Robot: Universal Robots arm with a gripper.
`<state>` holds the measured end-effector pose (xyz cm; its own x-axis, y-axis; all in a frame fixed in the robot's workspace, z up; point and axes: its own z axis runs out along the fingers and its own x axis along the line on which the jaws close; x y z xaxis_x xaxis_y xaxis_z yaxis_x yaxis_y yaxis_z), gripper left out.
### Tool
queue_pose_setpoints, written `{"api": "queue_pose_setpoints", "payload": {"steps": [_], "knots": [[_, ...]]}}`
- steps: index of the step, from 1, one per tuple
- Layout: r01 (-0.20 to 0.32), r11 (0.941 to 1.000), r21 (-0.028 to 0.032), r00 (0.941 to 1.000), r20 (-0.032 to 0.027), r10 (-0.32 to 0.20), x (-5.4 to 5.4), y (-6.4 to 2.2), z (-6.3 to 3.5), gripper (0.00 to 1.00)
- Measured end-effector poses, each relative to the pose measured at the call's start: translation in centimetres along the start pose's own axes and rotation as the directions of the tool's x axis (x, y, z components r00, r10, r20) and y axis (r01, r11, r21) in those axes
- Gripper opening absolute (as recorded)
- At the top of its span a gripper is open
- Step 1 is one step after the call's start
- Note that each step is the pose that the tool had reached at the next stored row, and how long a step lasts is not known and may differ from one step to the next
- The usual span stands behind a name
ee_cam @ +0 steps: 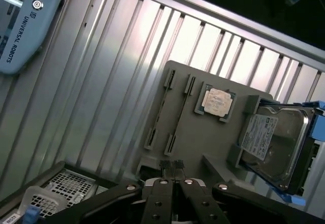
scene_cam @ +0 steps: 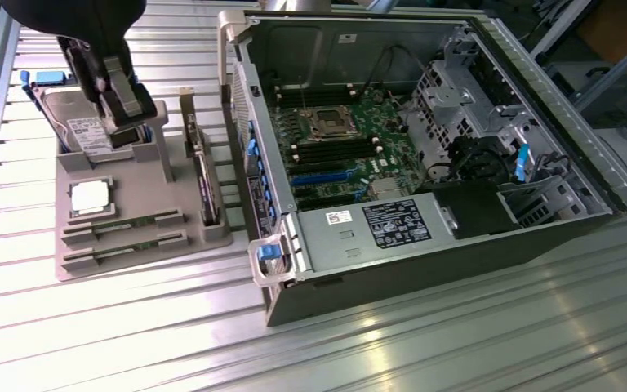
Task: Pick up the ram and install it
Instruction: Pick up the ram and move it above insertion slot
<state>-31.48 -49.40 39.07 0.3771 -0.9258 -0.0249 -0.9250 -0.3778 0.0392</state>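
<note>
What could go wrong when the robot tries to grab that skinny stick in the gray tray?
The gripper is shut, so it might just poke the ram instead of pinching it. The hard drive and tall card stand close by, so the arm could bump them.

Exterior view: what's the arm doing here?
The arm's gripper, fingers shut with nothing between them, hangs above the grey parts tray beside the open computer case. The ram sticks sit in their tray slots, alongside the processor chip and the hard drive. No ram has been picked up yet.
</note>
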Motion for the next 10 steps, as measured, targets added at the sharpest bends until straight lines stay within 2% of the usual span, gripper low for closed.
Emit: {"api": "queue_pose_setpoints", "payload": {"steps": [5,10], "knots": [[0.062,0.9981,-0.0015,0.9981,-0.0024,-0.062,0.00,0.00,0.01,0.11],[0.136,0.9907,-0.0036,0.9907,-0.0051,-0.136,0.00,0.00,0.01,0.11]]}}
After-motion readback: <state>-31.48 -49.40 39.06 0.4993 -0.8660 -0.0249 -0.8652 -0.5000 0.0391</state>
